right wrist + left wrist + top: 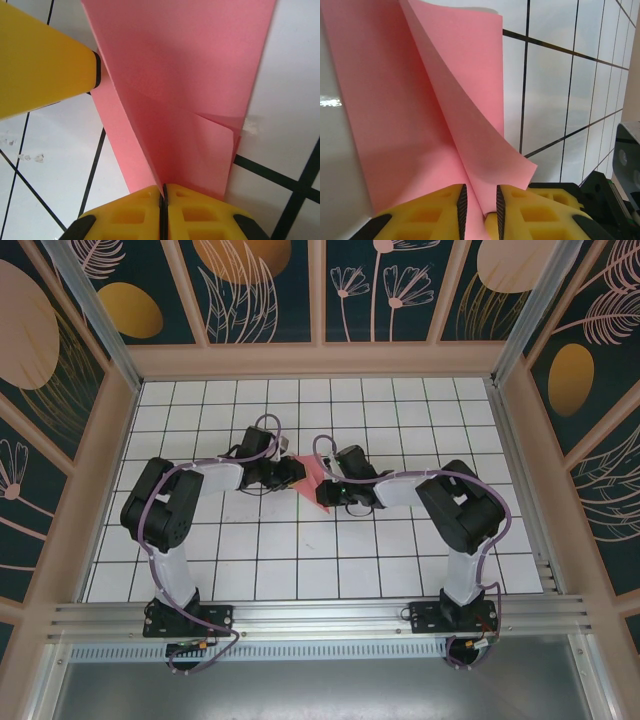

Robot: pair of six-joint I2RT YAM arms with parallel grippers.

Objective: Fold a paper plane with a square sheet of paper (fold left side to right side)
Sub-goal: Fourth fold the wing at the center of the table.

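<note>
While pink paper sheet (309,476) sat mid-worktop (300,570), partly raised between both arms: right hand (161,192) clamped on creased edge, anchoring it; left hand (480,202) narrowly apart, straddling curled flap, probably to carry it across.

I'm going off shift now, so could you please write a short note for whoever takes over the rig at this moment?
Left gripper: jaws slightly apart, astride a raised flap of the square sheet of paper; no firm pinch seen.
Right gripper: shut on the sheet.
Paper: middle of the table, lifted between both grippers, partly folded.
Done: some creases.
Left: finish the folds; no dart shape yet.
</note>
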